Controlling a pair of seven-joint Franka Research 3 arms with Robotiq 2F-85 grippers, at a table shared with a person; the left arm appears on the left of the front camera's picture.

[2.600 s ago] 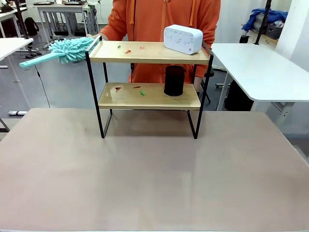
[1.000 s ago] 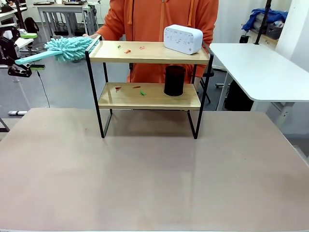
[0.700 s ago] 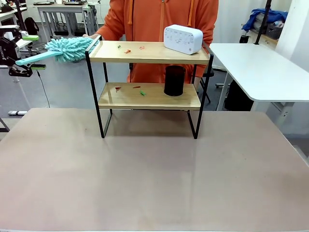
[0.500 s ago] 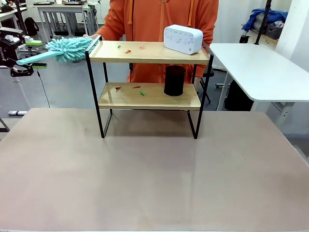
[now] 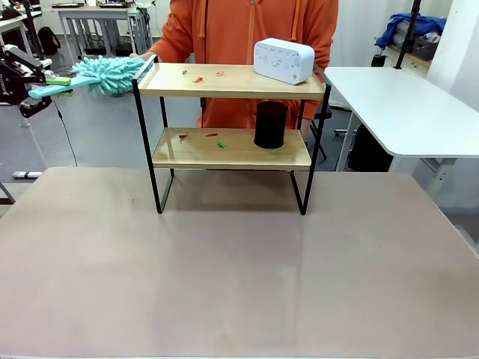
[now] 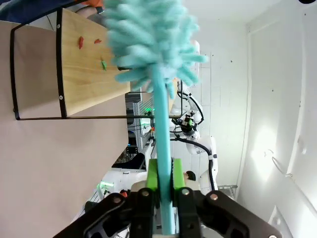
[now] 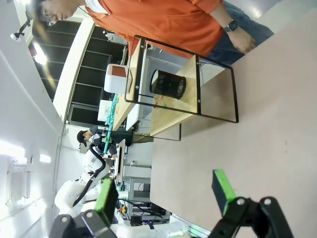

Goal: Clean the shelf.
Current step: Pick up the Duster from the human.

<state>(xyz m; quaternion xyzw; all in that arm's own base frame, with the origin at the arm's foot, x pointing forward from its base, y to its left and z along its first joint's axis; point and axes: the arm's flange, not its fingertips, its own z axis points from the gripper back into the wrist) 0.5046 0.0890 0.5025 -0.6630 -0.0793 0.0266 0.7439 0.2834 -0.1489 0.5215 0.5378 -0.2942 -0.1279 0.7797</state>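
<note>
The shelf (image 5: 239, 84) stands at the table's far side, with small red and green scraps (image 5: 198, 78) on its top board and more scraps (image 5: 220, 143) on the lower board. A teal duster (image 5: 111, 74) hangs in the air left of the top board. My left gripper (image 5: 51, 85) is shut on its handle at the far left. In the left wrist view the gripper (image 6: 165, 174) clamps the teal handle, with the fluffy head (image 6: 148, 39) beyond and the shelf (image 6: 89, 69) behind it. My right gripper (image 7: 165, 194) is open and holds nothing, well away from the shelf (image 7: 163, 116).
A white box (image 5: 284, 60) sits on the right of the top board and a black cup (image 5: 270, 125) stands on the lower board. A person in an orange top (image 5: 247, 30) stands behind the shelf, one hand (image 5: 141, 55) near the duster head. A white side table (image 5: 404, 105) stands to the right.
My left gripper came in from the left and shut on the duster handle. The handle end has since risen a little. The shelf and the things on it have not moved.
</note>
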